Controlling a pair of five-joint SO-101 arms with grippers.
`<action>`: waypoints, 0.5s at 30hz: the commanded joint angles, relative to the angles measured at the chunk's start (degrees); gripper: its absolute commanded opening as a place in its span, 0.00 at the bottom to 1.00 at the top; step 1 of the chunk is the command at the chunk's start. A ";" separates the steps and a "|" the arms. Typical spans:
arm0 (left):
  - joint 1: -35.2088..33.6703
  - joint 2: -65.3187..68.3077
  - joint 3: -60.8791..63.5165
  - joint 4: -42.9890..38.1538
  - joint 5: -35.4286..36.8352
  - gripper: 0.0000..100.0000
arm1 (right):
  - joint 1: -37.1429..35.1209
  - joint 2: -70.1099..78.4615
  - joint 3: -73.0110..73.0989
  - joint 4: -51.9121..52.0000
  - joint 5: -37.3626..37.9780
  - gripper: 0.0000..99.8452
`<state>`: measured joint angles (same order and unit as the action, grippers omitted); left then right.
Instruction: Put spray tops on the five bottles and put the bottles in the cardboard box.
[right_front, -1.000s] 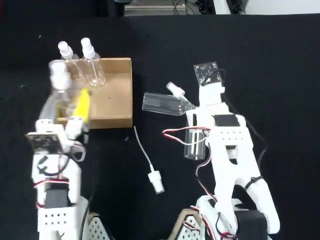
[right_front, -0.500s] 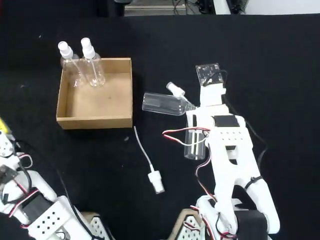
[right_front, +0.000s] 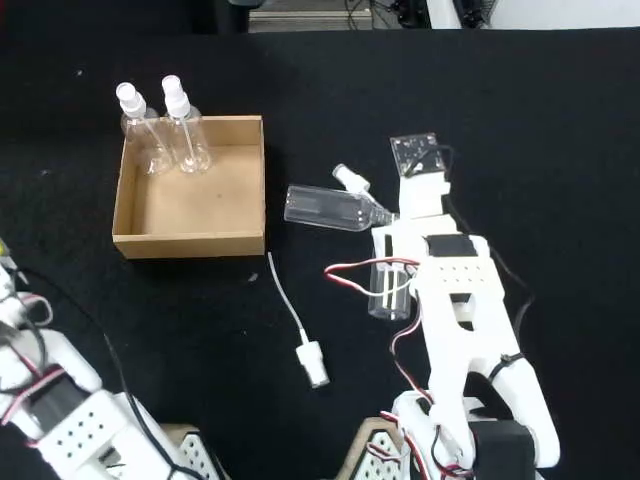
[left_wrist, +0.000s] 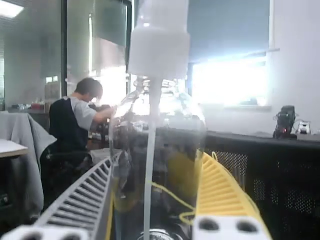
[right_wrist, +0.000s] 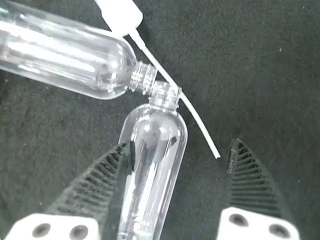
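My right gripper stands with jaws apart over an uncapped bottle lying flat, and one finger seems to touch its side. A second open bottle lies neck to neck with it, toward ten o'clock in the high view. If I close here, the round bottle may roll and push its neighbour. My left gripper is clamped on a capped bottle, well apart from the cardboard box, which is at ten o'clock on the table.

Left arm is seen folded low at the near left edge, left gripper tilted upward and clamped on a bottle; right arm is stretched forward, wrist pitched down, right gripper with jaws spread wide apart
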<state>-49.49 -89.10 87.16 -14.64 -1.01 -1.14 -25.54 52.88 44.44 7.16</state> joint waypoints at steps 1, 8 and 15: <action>-0.75 14.86 -10.95 -1.49 0.18 0.03 | 0.00 -3.47 -0.48 -1.49 -0.53 0.27; -3.74 34.99 -11.12 -26.46 0.18 0.03 | 0.00 -3.47 -0.57 -1.49 -0.53 0.27; -4.53 52.92 -10.77 -40.53 0.18 0.03 | 0.00 -3.47 -0.57 -1.49 -0.53 0.27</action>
<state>-53.45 -43.82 78.81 -48.04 -1.01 -1.14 -25.54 52.88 44.44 7.16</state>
